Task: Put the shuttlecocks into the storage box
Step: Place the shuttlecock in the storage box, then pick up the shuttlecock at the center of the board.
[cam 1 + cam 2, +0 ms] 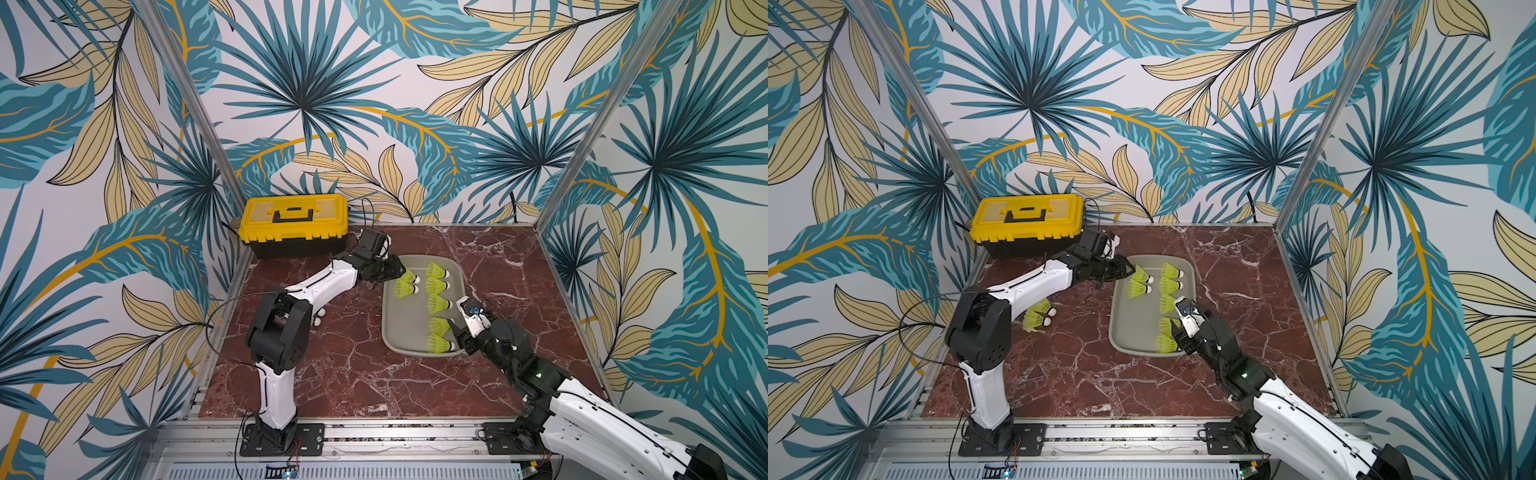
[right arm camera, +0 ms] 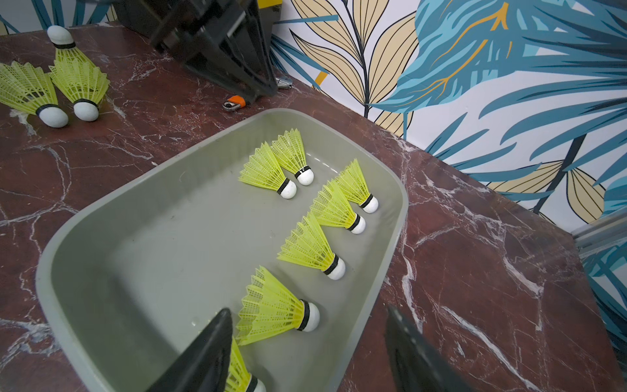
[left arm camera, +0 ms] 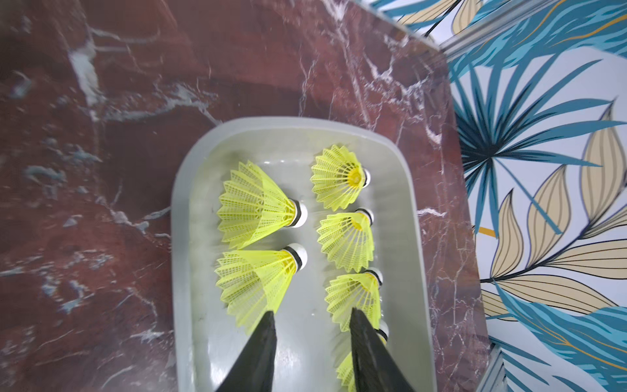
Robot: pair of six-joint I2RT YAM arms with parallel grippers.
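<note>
Neon yellow-green plastic skirted shuttlecocks (image 2: 307,249), white tips: 10 tot. 7 in shallow grey plastic tub (image 2: 142,217), 3 on red marble tabletop (image 2: 142,135). Tub: 1. Yellow-lidded black toolbox (image 1: 293,220): 1. Orange-handled metal tool (image 2: 234,101), partly hidden: 1. White-and-black robot arms (image 1: 274,386): 2.

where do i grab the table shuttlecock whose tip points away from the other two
That shuttlecock lies on its side, skirt mouth against a neighbour. I'd pinch the white tip end at its black band, coming down from above: it stands clear, while the mesh skirt is crowded.
</note>
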